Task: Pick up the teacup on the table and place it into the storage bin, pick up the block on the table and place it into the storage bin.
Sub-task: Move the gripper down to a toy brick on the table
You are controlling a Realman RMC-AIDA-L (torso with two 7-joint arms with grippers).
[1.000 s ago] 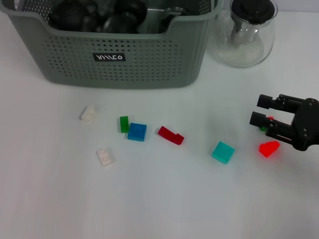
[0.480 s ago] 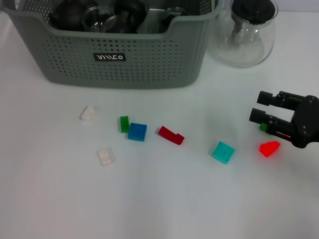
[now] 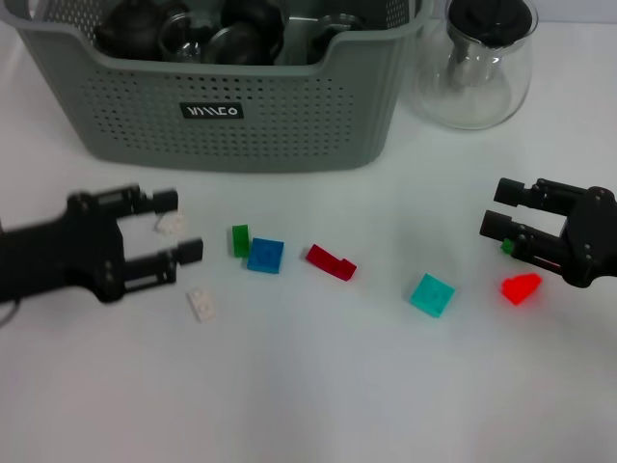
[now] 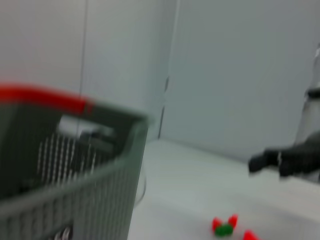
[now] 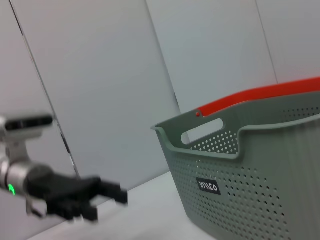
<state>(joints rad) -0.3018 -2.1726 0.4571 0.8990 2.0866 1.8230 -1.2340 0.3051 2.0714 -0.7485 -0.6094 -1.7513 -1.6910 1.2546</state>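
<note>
The grey-green storage bin (image 3: 289,125) stands at the back of the table with dark round items and glassware inside; it also shows in the wrist views (image 4: 75,195) (image 5: 260,175). No teacup shows on the table. Several small blocks lie in front of the bin. My left gripper (image 3: 178,226) is open, its fingers well above a white block (image 3: 171,224). A second white block (image 3: 201,304) lies close to the first. My right gripper (image 3: 498,207) is open at the right, next to a bright red block (image 3: 521,287) and a small green block (image 3: 507,247).
A clear glass carafe (image 3: 474,63) with a black lid stands right of the bin. Green (image 3: 240,240), blue (image 3: 264,256), dark red (image 3: 331,261) and teal (image 3: 431,294) blocks lie across the middle of the white table.
My left arm has come into view from the left, and its open gripper is now well above the white blocks. The right gripper has barely shifted.
</note>
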